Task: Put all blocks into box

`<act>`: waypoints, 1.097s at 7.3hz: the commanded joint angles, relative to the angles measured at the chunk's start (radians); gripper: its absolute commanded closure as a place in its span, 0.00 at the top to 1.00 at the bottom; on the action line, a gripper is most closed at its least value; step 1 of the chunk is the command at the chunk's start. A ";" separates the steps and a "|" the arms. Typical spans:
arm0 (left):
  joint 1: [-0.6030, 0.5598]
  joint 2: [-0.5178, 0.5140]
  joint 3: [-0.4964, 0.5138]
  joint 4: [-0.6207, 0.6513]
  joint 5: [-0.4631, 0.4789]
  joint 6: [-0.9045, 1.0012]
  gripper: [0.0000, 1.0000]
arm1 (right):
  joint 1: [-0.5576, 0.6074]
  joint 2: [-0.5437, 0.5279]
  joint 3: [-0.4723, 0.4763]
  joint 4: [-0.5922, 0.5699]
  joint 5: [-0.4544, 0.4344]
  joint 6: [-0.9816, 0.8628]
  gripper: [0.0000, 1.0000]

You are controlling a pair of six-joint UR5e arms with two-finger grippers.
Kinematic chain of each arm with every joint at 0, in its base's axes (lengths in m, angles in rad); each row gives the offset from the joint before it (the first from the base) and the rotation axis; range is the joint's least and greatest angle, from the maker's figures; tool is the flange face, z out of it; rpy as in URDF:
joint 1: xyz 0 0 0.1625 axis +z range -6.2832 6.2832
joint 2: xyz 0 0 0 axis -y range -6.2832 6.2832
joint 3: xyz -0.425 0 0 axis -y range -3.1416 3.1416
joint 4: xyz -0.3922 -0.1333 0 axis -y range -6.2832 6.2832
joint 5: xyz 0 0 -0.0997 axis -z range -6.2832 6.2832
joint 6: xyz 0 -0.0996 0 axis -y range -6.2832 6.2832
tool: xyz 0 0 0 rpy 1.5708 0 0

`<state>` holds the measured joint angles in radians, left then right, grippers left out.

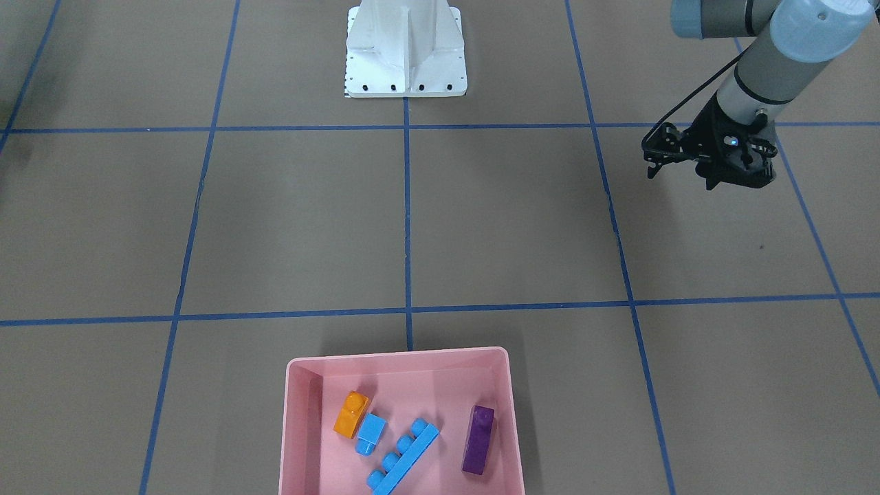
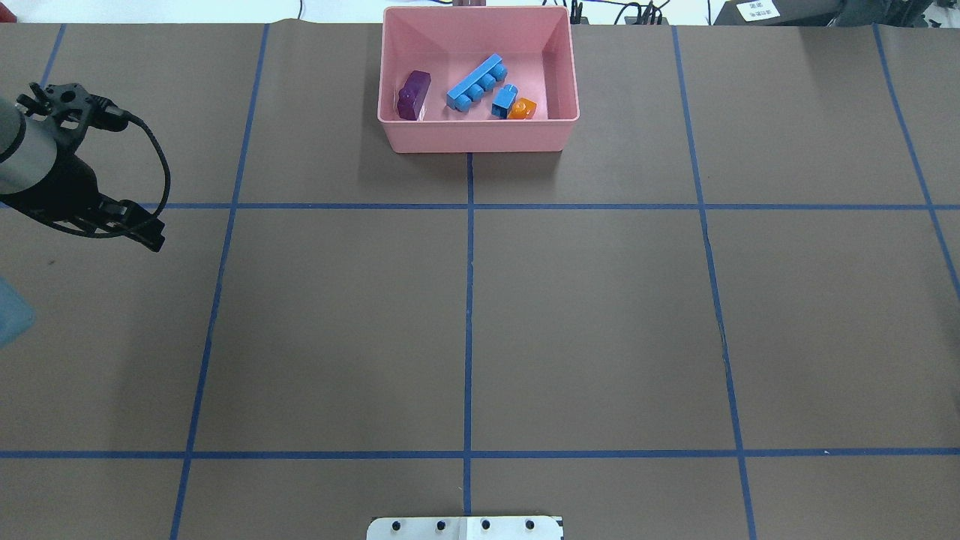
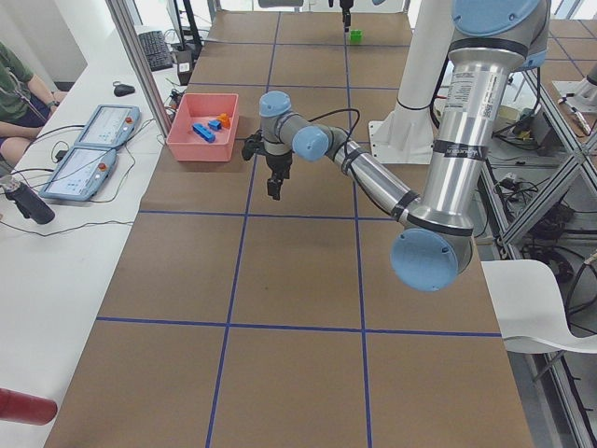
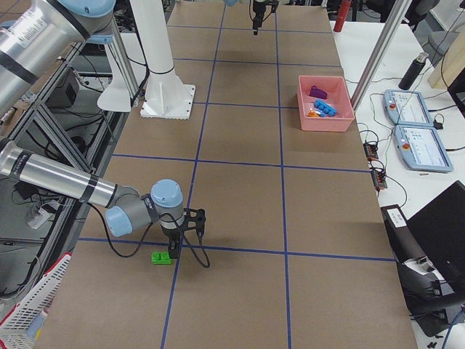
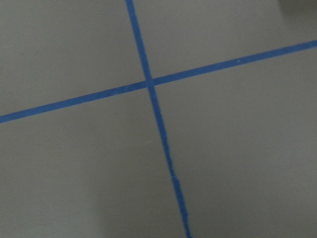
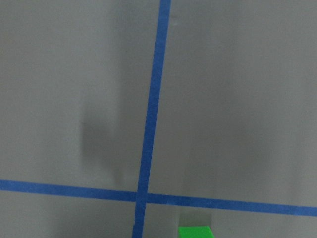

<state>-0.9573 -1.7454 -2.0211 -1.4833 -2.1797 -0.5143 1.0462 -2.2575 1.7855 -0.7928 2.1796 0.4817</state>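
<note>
- Sorting looks nearly done: the large shallow pink plastic box (image 2: 480, 146) sits at 12 o'clock on the brown taped table (image 2: 600, 337) in the overhead view, with four small studded plastic bricks inside.
- In the box, the purple brick (image 2: 413, 94) lies at 9 o'clock and the long blue four-stud brick (image 2: 477, 82) runs diagonally through the middle. The small blue single-stud brick (image 2: 504, 100) touches the orange brick (image 2: 522, 109) at 4 o'clock. They lie at odd angles, as loose, dropped-in pieces would.
- The green two-stud brick (image 4: 160, 257) is the only one outside, on the table at the robot's right end, well apart from the box.
- The right gripper (image 4: 174, 247) points down just beside it, with the brick at 8 o'clock of its tips. This is probably a line-up for the last pick. I cannot tell whether its fingers are apart or together.
- The left gripper (image 3: 275, 189) hangs over bare table at 9 o'clock in the overhead view, likely kept out of the way. Its fingers are wide apart.
</note>
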 commanded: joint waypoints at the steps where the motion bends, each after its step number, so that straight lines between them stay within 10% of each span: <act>1: -0.003 0.009 -0.007 0.000 0.000 0.011 1.00 | -0.075 -0.001 -0.055 0.001 -0.003 0.005 1.00; 8: -0.003 0.007 -0.025 0.000 -0.003 0.000 1.00 | -0.116 -0.002 -0.176 0.173 0.006 0.167 0.81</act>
<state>-0.9602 -1.7374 -2.0460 -1.4834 -2.1823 -0.5133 0.9384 -2.2596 1.6152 -0.6245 2.1813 0.6420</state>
